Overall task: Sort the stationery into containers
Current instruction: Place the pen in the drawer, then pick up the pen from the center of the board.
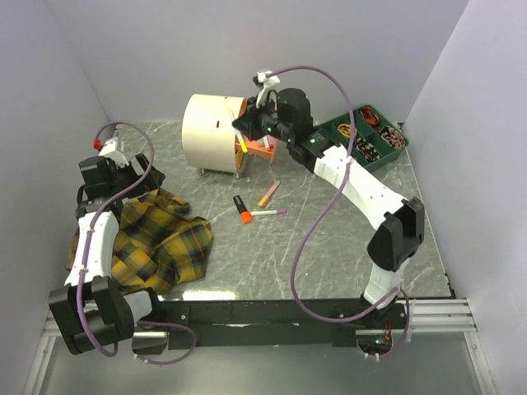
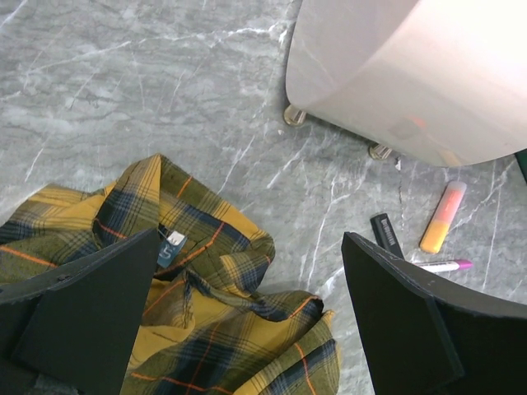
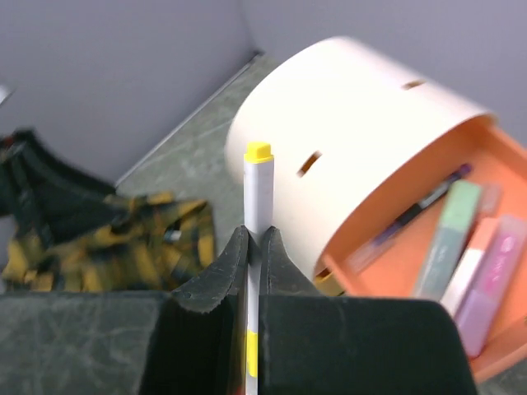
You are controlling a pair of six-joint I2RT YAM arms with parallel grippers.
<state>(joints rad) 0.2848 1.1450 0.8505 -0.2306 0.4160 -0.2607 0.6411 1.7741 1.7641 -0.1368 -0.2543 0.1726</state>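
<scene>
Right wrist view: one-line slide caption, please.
Right fingers shut on a yellow-capped white marker near the cream chest, whose open orange drawer holds highlighters.

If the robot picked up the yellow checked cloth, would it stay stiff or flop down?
Probably flop: the cloth lies crumpled in soft folds, so it would likely sag and dangle. It looks thin, so probably light. Pushed, it would likely bunch up rather than roll.

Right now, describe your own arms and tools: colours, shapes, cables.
Both the left arm and right arm have white links between bulky black joints, each trailing a looping purple cable. The left tool and right tool are matte black with flat, wedge-shaped fingers. Small green lights glow on the right arm.
</scene>
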